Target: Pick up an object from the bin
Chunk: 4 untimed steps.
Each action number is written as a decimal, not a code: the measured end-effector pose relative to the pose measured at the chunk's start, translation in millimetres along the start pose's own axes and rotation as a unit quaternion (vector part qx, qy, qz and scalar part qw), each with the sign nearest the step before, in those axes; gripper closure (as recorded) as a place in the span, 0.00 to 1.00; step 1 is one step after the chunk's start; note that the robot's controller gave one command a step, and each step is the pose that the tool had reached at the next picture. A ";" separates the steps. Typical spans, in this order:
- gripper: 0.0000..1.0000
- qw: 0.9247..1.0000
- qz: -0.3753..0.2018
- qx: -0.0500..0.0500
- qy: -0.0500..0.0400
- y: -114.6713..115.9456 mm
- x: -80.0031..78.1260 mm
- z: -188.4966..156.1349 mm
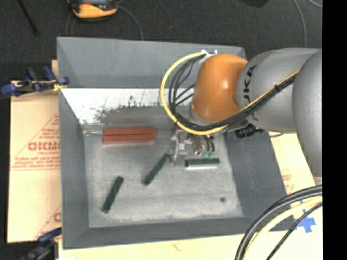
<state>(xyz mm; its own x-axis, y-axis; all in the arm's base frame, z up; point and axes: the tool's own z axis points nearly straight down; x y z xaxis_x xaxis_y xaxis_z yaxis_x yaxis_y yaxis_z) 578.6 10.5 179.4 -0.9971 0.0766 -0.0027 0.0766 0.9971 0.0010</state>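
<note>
Hand (180,149) sits low in the bin (76,145), mid-right, btw the top end of a dark green stick (154,169) & a small green/white piece (203,163). Can't tell if it's open or closed. Red-brown block (129,135) & 2nd green stick (112,194) lie further left.

A dark green stick (154,169) lies slanted in the middle of the bin (73,161); a second green stick (112,194) lies lower left. A reddish-brown bar (129,135) lies level near the back wall. A small green-and-silver piece (202,162) lies right of centre.
</note>
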 end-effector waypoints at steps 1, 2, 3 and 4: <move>1.00 1.000 0.000 0.000 0.000 0.0 0.0 0.0; 0.00 0.999 -0.041 0.001 -0.002 2.1 -37.1 70.5; 1.00 0.998 -0.061 0.001 -0.002 5.0 -53.2 108.0; 0.00 0.998 -0.062 0.002 -0.002 4.7 -53.1 108.2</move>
<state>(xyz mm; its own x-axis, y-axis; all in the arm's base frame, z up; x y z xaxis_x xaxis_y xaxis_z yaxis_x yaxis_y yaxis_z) 632.2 11.2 71.3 -0.9989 -0.0469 -0.0068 -0.0469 0.9989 -0.0027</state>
